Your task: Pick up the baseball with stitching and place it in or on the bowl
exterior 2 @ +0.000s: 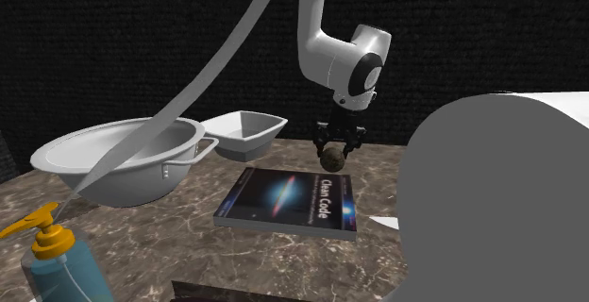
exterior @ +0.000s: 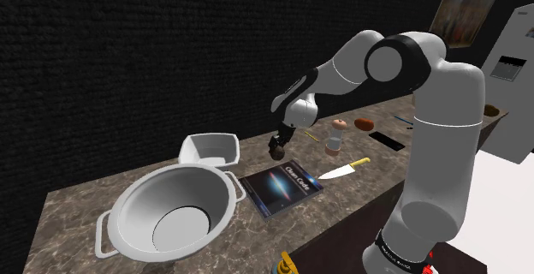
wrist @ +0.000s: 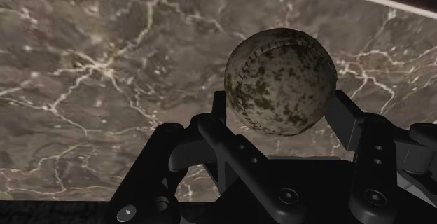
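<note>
The baseball is seen as a round ball with an off-white skin that is heavily stained with dark brown and greenish spots, so that it looks old and dirty. A line of small dark stitches is drawn over it. In the wrist view this seam is bent like a bow: it runs along the top of the ball and then goes down the side that is turned to one finger. As the ball is round, no long axis can be given and no pointing direction can be named; only the seam shows how it is turned. The ball is clasped between the two black fingers of the tool, which are opened just as wide as the ball and are pressed on its two opposite sides. The tool is pointed down at the brown marbled surface, and the ball appears to be held a little above it, though this cannot be told for certain. In the shoulder view the ball is found just beside the far corner of a dark book, between this book and a square bowl. A larger round bowl with handles is placed further to that view's left, apart from the ball. A knife with a yellow handle is laid on the other side of the book.
</note>
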{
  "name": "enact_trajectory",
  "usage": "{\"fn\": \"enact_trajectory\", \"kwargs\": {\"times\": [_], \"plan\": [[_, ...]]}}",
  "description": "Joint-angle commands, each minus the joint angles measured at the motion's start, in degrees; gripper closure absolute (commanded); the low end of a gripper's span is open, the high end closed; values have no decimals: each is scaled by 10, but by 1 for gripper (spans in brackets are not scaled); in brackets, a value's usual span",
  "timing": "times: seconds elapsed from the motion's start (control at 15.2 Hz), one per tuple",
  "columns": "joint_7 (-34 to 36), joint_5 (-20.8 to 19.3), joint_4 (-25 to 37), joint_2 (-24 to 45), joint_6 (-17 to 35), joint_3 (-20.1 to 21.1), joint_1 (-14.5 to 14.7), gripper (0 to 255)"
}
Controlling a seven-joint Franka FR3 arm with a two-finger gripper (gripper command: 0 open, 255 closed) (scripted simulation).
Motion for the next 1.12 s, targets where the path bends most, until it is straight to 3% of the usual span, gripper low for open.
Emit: {"fn": "enact_trajectory", "kwargs": {"times": [0.0, 1.06], "plan": [[0, 0, -1, 1, 0, 0, 0, 255], [92, -103, 6, -93, -86, -35, 19, 255]]}}
